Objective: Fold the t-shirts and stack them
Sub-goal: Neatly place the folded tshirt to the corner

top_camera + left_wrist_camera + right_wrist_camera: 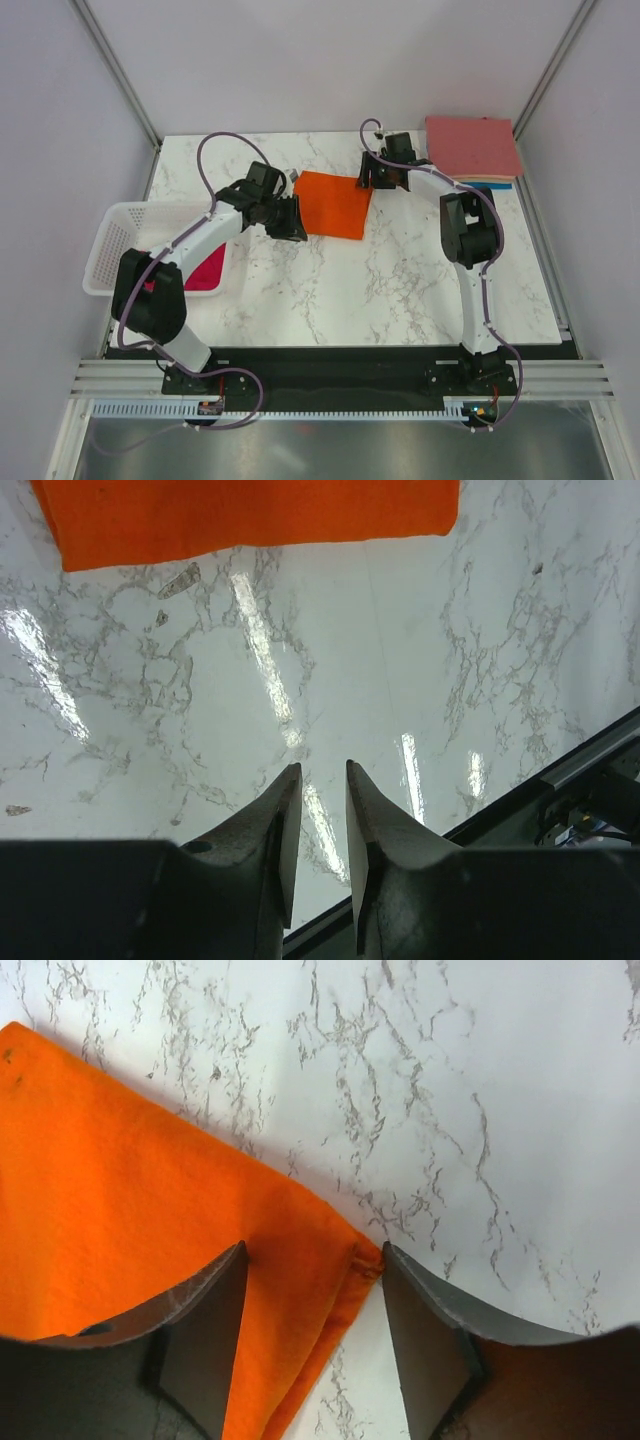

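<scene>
A bright orange t-shirt, folded into a rectangle, lies flat at the middle back of the marble table. My left gripper hovers just off its left edge. In the left wrist view the shirt lies beyond the left gripper, whose jaws stand narrowly apart with nothing between them. My right gripper is at the shirt's far right corner. There the right gripper is open, its jaws straddling the corner of the cloth. A folded salmon-pink shirt tops a stack at the back right, with a blue one showing beneath.
A white basket sits at the table's left edge with a magenta-pink shirt hanging in its near right corner. The table's black front rail shows in the left wrist view.
</scene>
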You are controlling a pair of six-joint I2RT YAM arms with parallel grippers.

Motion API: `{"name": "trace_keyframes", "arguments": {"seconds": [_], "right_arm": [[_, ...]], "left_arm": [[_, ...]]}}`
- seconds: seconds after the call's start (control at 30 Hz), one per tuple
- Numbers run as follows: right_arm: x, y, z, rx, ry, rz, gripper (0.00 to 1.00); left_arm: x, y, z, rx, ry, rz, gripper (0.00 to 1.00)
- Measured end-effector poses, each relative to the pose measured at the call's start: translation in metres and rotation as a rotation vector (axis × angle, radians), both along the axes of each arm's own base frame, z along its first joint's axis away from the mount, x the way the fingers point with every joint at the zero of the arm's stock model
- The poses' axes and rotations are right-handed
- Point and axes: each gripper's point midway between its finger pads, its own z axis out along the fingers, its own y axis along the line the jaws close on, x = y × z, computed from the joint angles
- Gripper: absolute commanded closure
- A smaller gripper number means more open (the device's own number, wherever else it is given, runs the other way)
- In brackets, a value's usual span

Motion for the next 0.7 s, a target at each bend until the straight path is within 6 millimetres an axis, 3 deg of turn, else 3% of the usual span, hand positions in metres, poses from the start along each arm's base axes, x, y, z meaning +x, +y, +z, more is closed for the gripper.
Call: {"name": "trace_keyframes", "arguments": {"seconds": [0.13,0.37,0.5,0.7], "right_arm": [[0.001,-0.003,-0.004,-0.026,-0.006,0.022,0.58],[0.0,-0.006,-0.006,-0.044,-0.01,0.05,1.0],[-0.003,-0.013,-0.001,-0.089,-0.021,0.058,1.0],[-0.015,-0.04,0.026,-0.23,-0.058,0.056,1.0]], "left_arm": [[0.003,0.0,-0.01,0.002,0.034,0.008,0.68],[0.017,-0.003,0.001,-0.002,0.0,0.017,0.67],[0.043,-0.012,-0.021,0.013,0.038,0.033,0.68],[0.046,-0.016,-0.048,0.015,0.122,0.034,0.68]]}}
